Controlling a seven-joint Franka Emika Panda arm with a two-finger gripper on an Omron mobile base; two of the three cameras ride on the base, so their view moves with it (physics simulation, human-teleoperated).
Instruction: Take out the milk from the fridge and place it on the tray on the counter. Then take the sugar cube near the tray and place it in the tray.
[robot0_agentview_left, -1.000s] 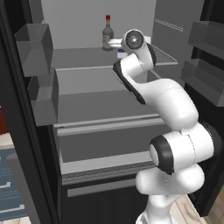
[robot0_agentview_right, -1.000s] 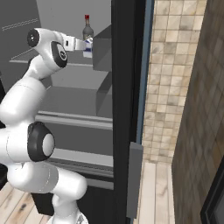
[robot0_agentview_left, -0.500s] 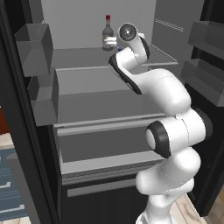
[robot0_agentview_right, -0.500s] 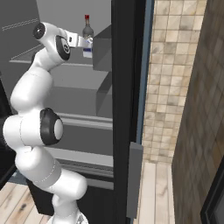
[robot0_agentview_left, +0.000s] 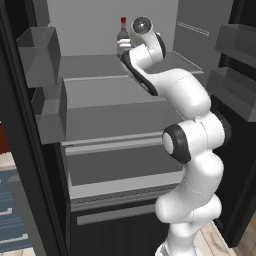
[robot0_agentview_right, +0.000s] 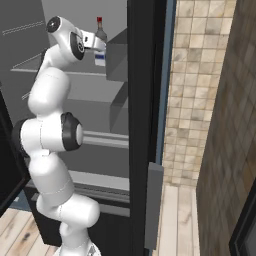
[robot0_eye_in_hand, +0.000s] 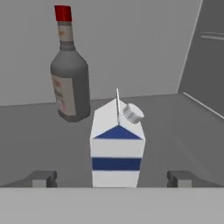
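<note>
The milk (robot0_eye_in_hand: 117, 146), a small white carton with a blue band, stands upright on the upper shelf of the open fridge (robot0_agentview_left: 110, 107). In the hand view my gripper (robot0_eye_in_hand: 113, 179) is open and level with the carton's lower half. One fingertip (robot0_eye_in_hand: 43, 178) is on each side of the carton, well apart from it. From the right base view the hand (robot0_agentview_right: 95, 44) reaches deep into the fridge, with the milk (robot0_agentview_right: 100, 59) just beyond it. The tray, the counter and the sugar cube are out of view.
A dark glass bottle (robot0_eye_in_hand: 69, 83) with a red cap stands behind and to the left of the carton, near the fridge's back wall. Grey door bins (robot0_agentview_left: 40, 52) hang on the left door, and more bins (robot0_agentview_left: 235, 85) on the right. The dark fridge frame (robot0_agentview_right: 142, 100) stands to the arm's right.
The arm has stretched further into the fridge along the upper shelf, bringing the hand closer to the carton. The jaws have stayed open.
</note>
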